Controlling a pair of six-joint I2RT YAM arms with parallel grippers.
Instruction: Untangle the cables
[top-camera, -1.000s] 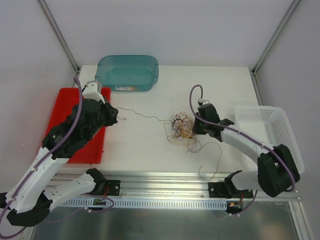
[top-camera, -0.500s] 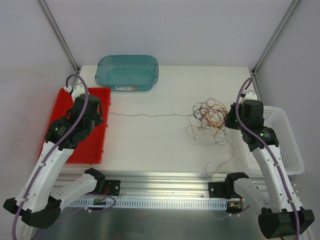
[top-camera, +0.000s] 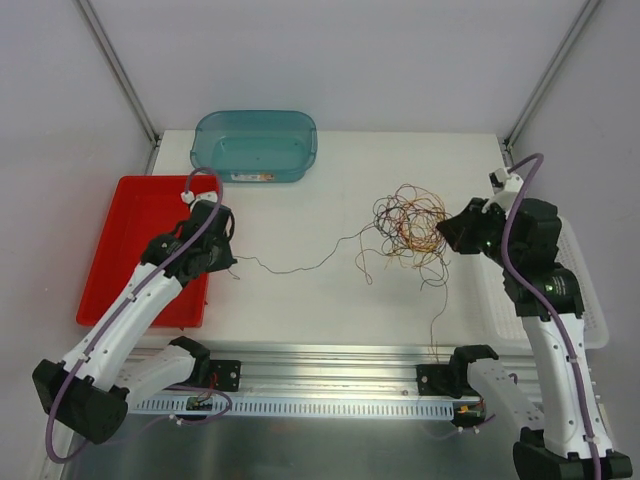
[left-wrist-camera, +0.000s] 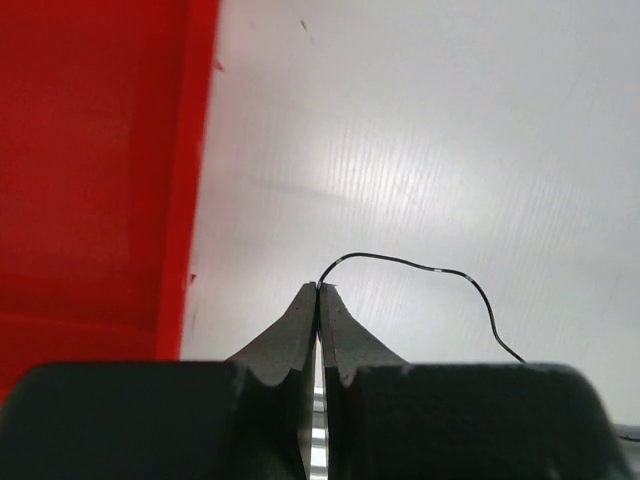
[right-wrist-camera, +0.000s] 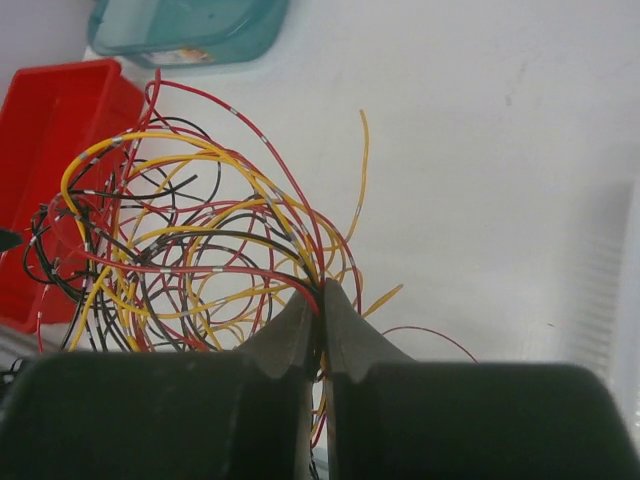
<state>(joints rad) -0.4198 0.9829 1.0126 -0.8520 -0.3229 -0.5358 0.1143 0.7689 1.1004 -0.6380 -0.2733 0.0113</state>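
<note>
The cables (top-camera: 408, 220) form a loose tangle of red, yellow-orange and black wire right of the table's centre. My right gripper (top-camera: 452, 229) is at its right side and shut on several strands; in the right wrist view the gripper (right-wrist-camera: 320, 286) pinches them at its tips, with the cables (right-wrist-camera: 180, 235) fanning up and to the left. One black cable (top-camera: 300, 268) runs slack from the tangle leftward to my left gripper (top-camera: 232, 263). In the left wrist view that gripper (left-wrist-camera: 319, 288) is shut on the end of the black cable (left-wrist-camera: 420, 267), just right of the red tray.
A red tray (top-camera: 125, 250) lies at the left edge, a teal bin (top-camera: 255, 145) at the back, and a white basket (top-camera: 585, 300) at the right under my right arm. A single strand (top-camera: 434, 320) trails toward the front rail.
My left gripper has moved down, and the black cable has gone from taut to slack. The right gripper has carried the tangle from the centre to the right.
</note>
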